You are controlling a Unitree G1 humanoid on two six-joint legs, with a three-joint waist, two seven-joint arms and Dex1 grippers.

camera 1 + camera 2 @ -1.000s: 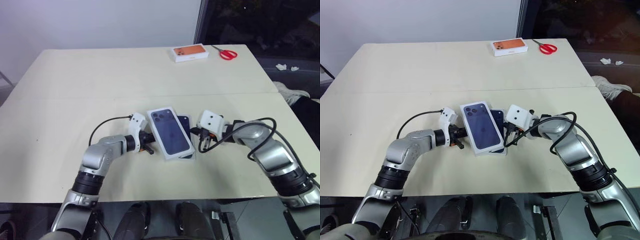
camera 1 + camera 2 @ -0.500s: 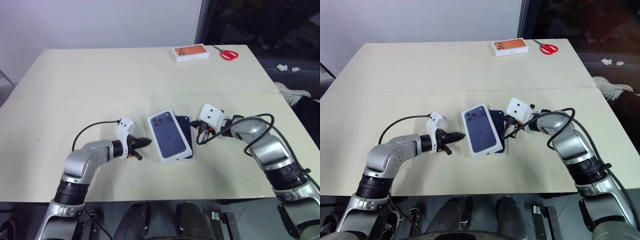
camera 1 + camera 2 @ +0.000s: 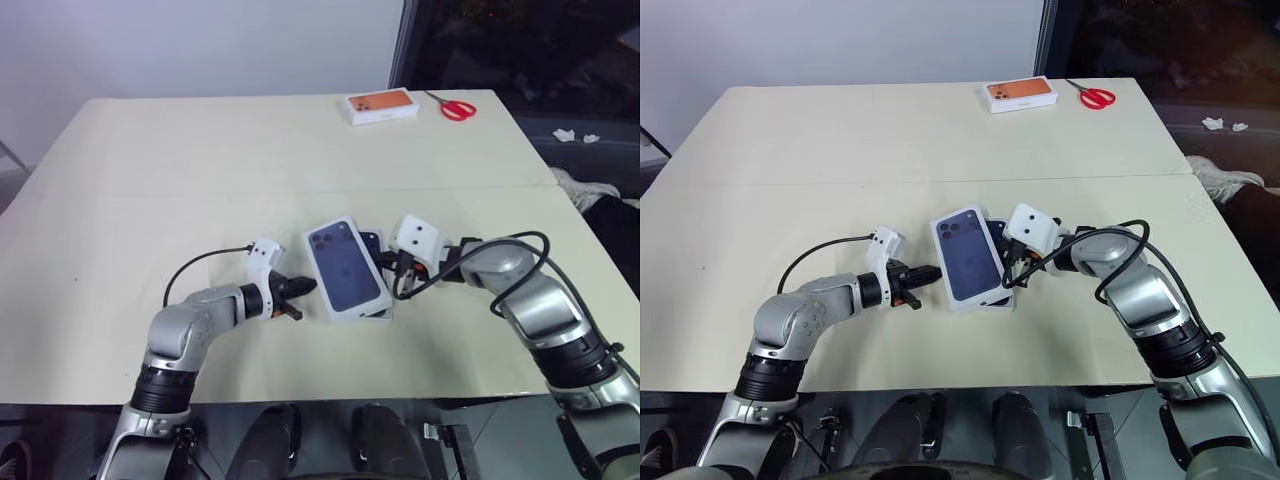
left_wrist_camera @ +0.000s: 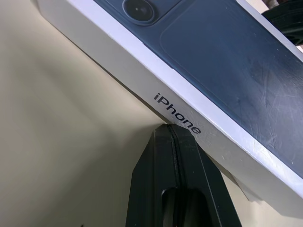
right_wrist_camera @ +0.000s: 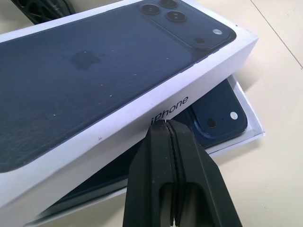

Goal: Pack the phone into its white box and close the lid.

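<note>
Fingers of both arms are pressed together with nothing between them, and we see them set against opposite long sides of the lid [image 3: 346,268], a shallow white cardboard cover with a dark blue phone picture on its outer face. The left gripper [image 3: 303,287] has its closed black fingers [image 4: 176,179] meeting the lid's white side wall just below the printed lettering. The right gripper [image 3: 395,285] has its shut black fingers [image 5: 175,175] touching the opposite wall, again at the lettering.

We find the lid lying askew over the white box [image 5: 251,124], a shallow white cardboard tray on the pale beige bench [image 3: 200,170]. It covers most of the tray without being seated on it. The phone [image 5: 215,109], a slim dark navy slab, lies inside the tray, and we see only its corner with the camera cluster and a strip along its long side. The rest of the phone is hidden under the lid, and the tray's far walls are hidden as well.

Well apart, at the bench's far edge, sit a small white box with an orange top [image 3: 381,106] and red-handled scissors [image 3: 455,107].
</note>
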